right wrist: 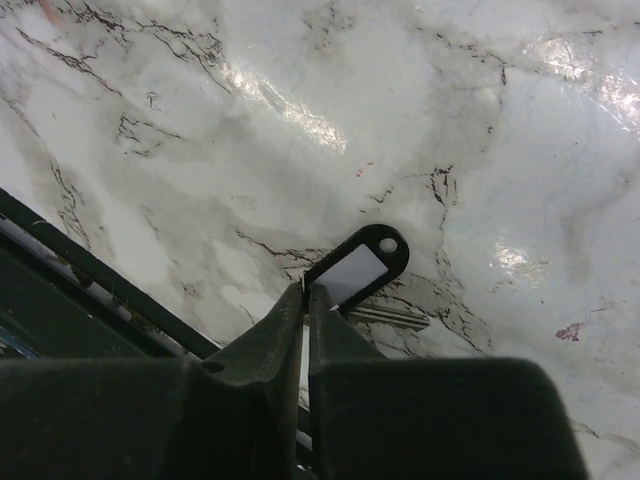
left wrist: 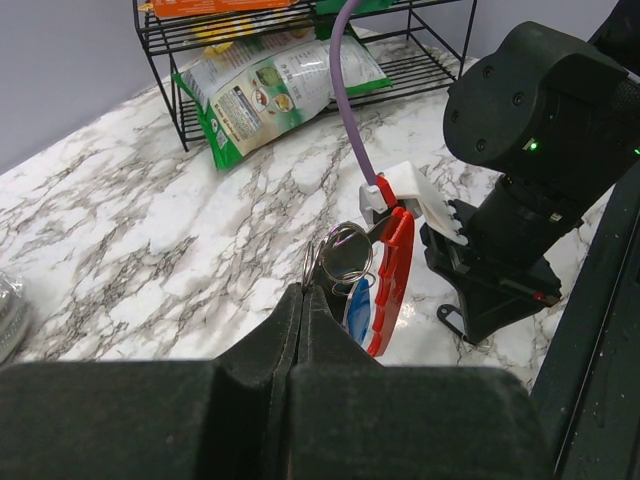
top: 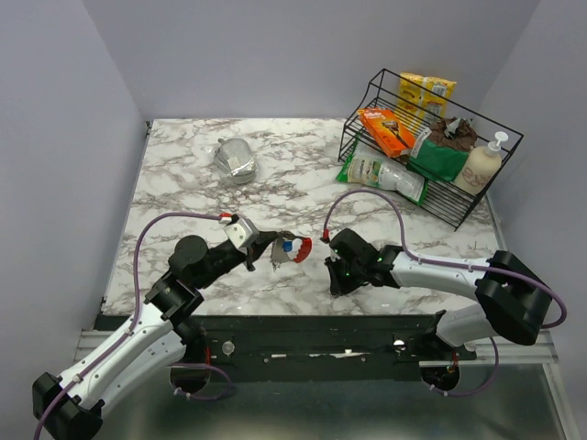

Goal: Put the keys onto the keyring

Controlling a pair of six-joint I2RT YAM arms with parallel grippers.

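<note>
My left gripper [left wrist: 302,290] is shut on the keyring [left wrist: 345,255], a thin silver ring with a long curved red tag [left wrist: 393,275] and a small blue tag [left wrist: 358,300], held above the table; it also shows in the top view [top: 292,247]. My right gripper [right wrist: 307,288] is down at the table, shut on the edge of a black key [right wrist: 360,270] with a light centre and a hole at its far end. A thin silver blade [right wrist: 390,317] lies under it. In the top view the right gripper [top: 337,275] sits just right of the keyring.
A black wire rack [top: 431,151] with snack bags and a soap bottle stands at the back right. A crumpled silver foil piece [top: 236,160] lies at the back centre. The table's dark front edge [right wrist: 90,280] runs close in front of my right gripper.
</note>
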